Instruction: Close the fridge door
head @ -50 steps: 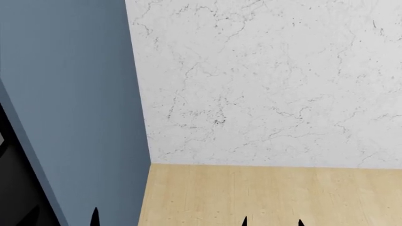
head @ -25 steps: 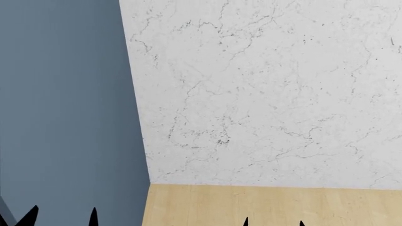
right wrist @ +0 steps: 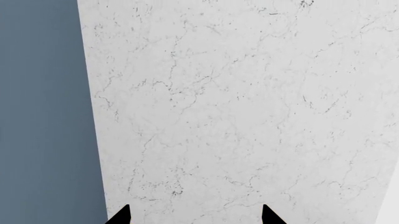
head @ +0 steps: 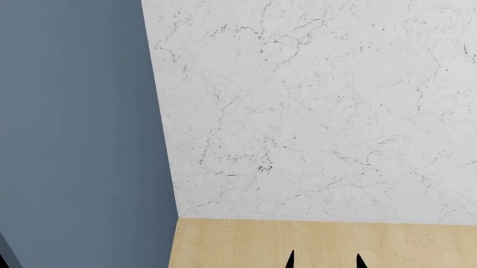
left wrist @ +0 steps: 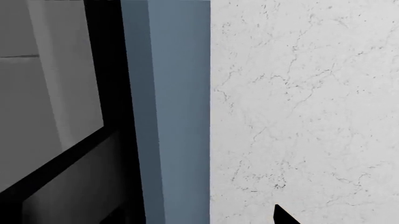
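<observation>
Right gripper jaws spread; left gripper barely visible.

Blue-grey fridge door, white grey-veined marble wall, pale wood floor

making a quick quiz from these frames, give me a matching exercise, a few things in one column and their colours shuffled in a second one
Things:
1. fridge panel
2. wall
3. floor
4. right gripper fingertips

Colours:
A. light wood
B. black
C. blue-grey
D. white marble with thin dark veins

Pairs: 1-C, 2-D, 3-A, 4-B
</observation>
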Tool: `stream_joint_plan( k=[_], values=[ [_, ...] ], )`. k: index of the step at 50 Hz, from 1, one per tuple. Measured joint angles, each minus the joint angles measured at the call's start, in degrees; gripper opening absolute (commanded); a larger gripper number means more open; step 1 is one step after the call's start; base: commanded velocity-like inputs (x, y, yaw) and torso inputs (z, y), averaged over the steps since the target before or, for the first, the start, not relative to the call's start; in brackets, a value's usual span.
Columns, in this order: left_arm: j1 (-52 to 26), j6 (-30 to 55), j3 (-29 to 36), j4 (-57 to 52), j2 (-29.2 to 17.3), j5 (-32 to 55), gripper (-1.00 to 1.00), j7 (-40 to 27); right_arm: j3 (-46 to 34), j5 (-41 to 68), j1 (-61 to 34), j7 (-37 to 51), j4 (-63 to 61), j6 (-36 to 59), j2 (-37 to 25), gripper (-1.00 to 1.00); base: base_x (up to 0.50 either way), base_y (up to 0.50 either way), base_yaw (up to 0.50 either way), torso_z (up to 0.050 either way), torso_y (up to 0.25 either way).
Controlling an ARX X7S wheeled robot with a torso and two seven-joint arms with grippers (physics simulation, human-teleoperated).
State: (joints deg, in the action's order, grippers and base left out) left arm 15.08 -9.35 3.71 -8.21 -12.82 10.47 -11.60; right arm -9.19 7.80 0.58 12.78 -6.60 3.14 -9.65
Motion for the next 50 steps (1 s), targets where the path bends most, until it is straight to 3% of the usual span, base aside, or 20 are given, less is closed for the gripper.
stream_joint_plan(
  k=[16,31,50],
  values=[
    [1.2,0.0,-7.6,2.3,-2.5,0.6,1.00,-5.3,-0.7,0.3,-0.2,0.4,-2.3,1.2,-0.9,1.00,0.00,0.00,0.00,0.000,0.000],
    [-5.9,5.5,-12.1,8.4,-6.2,-0.8,1.00,-10.2,-0.8,0.9,1.0,1.2,-3.8,0.6,-1.8,1.00,0.00,0.00,0.00,0.000,0.000],
    [-9.3,13.5,-10.2,7.7,-6.8,-3.3,1.00,-18.1,-0.8,1.9,2.6,2.2,-4.5,-0.9,-2.8,1.00,0.03,0.01,0.00,0.000,0.000]
  ],
)
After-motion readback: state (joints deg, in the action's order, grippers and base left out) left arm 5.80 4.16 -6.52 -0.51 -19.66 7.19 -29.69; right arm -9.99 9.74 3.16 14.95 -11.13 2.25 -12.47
